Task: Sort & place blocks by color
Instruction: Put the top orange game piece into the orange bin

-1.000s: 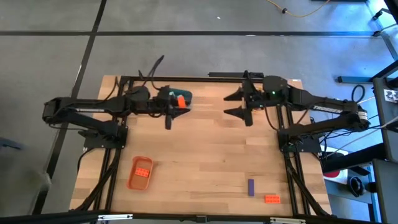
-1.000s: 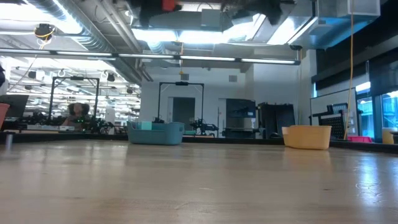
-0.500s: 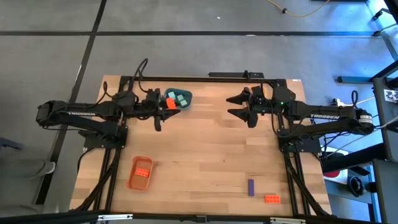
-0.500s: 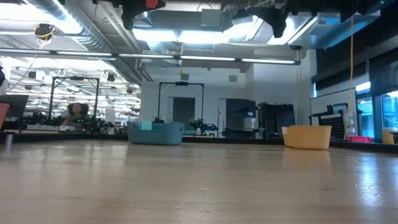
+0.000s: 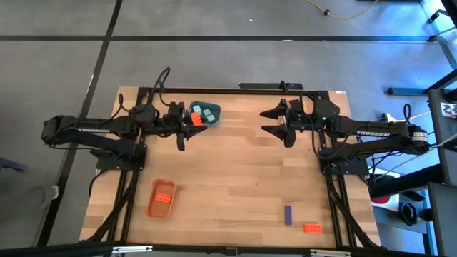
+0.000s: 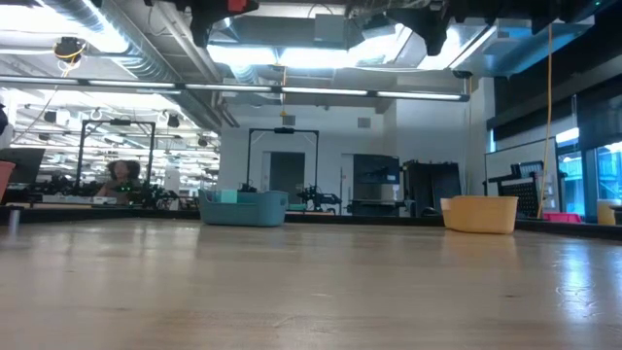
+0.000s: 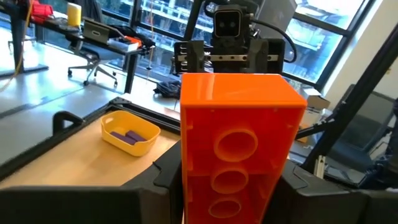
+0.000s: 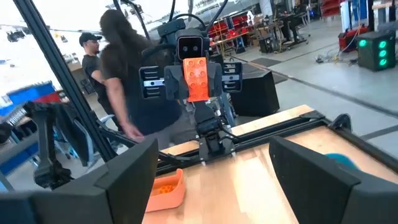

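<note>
My left gripper [image 5: 190, 123] hangs high over the table's far left, next to the blue tray [image 5: 208, 113] with teal blocks, and is shut on an orange-red block [image 7: 236, 143]. My right gripper [image 5: 271, 122] faces it from the far right, level and open, with nothing between its fingers [image 8: 124, 180]. A purple block [image 5: 288, 214] and another orange-red block [image 5: 311, 228] lie flat on the table near the front right. The orange tray [image 5: 161, 198] at the front left holds orange-red blocks. The yellow tray [image 7: 129, 134] holds purple blocks. My left gripper pinches the orange-red block by its two long sides [image 7: 186, 174] between its two fingers. The fingers lie level along the block and point toward the table's right. The block sticks out past the fingers with its hollow side toward the wrist camera, lifted well clear of the table.
In the low view the blue tray [image 6: 243, 207] and the yellow tray [image 6: 479, 214] stand at the table's far edge. Black frame rails [image 5: 214, 90] run along the table's far side and flanks. A person [image 8: 134, 81] stands beyond the table behind the left arm.
My left gripper has drawn back toward the table's left edge with the orange-red block still in its hold, uncovering the blue tray. My right gripper has tipped level and otherwise stayed in place. Both have kept still for the last half second.
</note>
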Available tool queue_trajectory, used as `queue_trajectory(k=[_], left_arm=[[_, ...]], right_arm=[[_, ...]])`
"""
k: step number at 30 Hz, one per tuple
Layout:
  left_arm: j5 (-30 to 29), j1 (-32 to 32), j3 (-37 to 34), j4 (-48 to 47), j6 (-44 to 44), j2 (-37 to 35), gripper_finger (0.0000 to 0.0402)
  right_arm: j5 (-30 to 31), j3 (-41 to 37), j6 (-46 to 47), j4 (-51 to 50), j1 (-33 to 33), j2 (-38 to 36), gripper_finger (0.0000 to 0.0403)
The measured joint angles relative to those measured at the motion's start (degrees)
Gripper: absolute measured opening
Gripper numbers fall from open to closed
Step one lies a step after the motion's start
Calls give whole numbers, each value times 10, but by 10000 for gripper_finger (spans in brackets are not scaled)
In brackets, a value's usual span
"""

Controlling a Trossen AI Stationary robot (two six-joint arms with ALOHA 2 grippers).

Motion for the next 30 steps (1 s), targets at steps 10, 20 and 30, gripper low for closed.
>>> queue_trajectory(k=[10,20,30], left_arm=[[5,-1,0,5,7,0,127],[44,-1,0,-37,-6,-8,127],[47,-1,0,-37,-6,-9,127]], right_arm=[[0,1,-10,-2,0,0,310],[0,1,-9,-3,0,0,310],[0,1,-9,-18,0,1,310]])
